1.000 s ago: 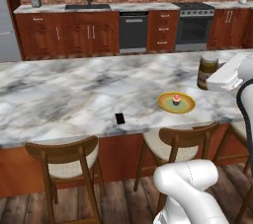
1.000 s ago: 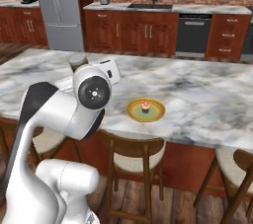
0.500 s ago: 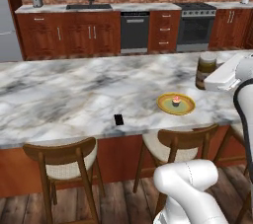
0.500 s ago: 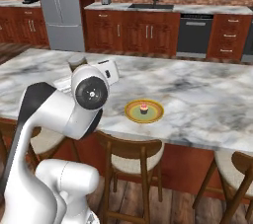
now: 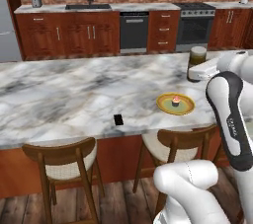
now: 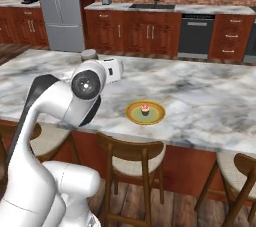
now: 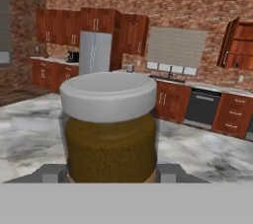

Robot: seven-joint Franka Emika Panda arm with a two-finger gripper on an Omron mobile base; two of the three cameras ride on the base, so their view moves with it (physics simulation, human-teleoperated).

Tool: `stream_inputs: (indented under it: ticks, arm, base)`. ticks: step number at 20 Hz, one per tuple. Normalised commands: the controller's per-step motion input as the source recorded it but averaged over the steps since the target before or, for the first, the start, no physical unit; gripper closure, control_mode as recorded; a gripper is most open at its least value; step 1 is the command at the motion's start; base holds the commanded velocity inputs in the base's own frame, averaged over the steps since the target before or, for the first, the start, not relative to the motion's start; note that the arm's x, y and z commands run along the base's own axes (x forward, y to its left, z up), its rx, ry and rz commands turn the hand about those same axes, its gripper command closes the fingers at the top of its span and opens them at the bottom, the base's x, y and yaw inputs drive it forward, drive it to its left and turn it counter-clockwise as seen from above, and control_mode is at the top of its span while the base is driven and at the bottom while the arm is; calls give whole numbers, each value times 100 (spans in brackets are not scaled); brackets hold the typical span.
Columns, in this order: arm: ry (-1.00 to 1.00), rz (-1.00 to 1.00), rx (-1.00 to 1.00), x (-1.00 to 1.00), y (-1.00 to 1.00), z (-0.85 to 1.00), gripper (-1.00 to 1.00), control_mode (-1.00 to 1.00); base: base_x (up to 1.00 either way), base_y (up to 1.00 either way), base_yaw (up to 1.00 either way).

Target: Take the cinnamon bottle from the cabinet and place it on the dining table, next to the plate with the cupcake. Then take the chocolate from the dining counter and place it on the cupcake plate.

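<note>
The cinnamon bottle (image 7: pixel 108 129) fills the centre of the hand view, white cap on top, brown contents below, and the end effector (image 7: pixel 109 172) is clamped on its lower sides. In the left base view the bottle (image 5: pixel 197 57) sits at the right edge, above the marble desk (image 5: pixel 59 94) and up-right of the yellow plate (image 5: pixel 175 103) carrying the cupcake (image 5: pixel 175 101). The dark chocolate (image 5: pixel 118 119) lies lower left of the plate, near the desk's front edge.
</note>
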Motion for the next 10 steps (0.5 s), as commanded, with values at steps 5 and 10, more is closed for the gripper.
stream_inputs:
  ticks: [5, 10]
  arm:
    - [0, -31, 2, 80, 51, -64, 100, -100]
    - [7, -56, -4, 61, 88, -21, 100, -100]
  base:
    - [0, 0, 0]
    - [0, 0, 0]
